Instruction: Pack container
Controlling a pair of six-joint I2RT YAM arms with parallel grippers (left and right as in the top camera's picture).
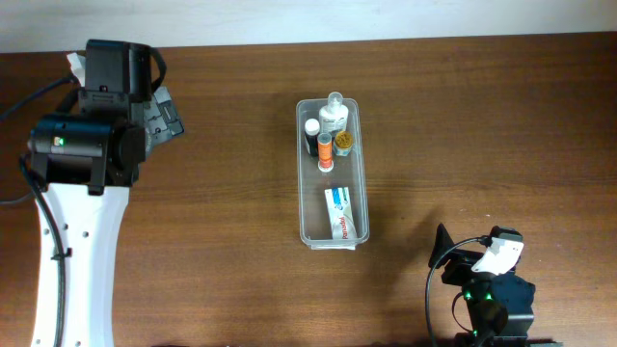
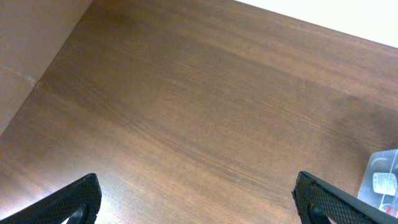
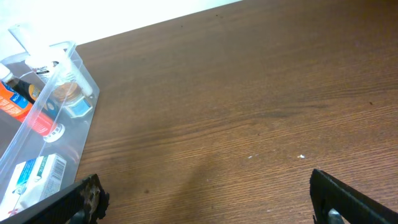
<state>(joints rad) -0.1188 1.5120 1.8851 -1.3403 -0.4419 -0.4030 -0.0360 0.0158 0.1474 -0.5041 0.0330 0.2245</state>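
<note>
While my two arms sit at opposite corners of the brown wooden table (image 1: 501, 116), the container (image 1: 310, 198) lies near its middle, well apart from both claws. It is a long, narrow bin of clear plastic with rounded corners and a rim, its long side running from the near edge toward the far edge.

At its far end, small toiletries stand crowded together: a white pump bottle (image 1: 334, 120), a small dark bottle with a white cap (image 1: 311, 133), an orange tube (image 1: 326, 152) and a little round jar (image 1: 343, 144) (its contents look golden-brown, but any label is too small to read). At the near end, a white toothpaste pack (image 1: 340, 214) with blue and red print lies flat along the bin's right wall.

My left claw (image 2: 198, 193) is spread wide and grips nothing. Its black textured fingers (image 2: 71, 202) sit at the bottom corners of the left wrist view, with bare wood between them. One corner of the container shows at that view's right edge.

My right claw (image 3: 205, 193) is spread just as wide and also grips nothing. In the right wrist view, the container lies to the left, near the left finger.
</note>
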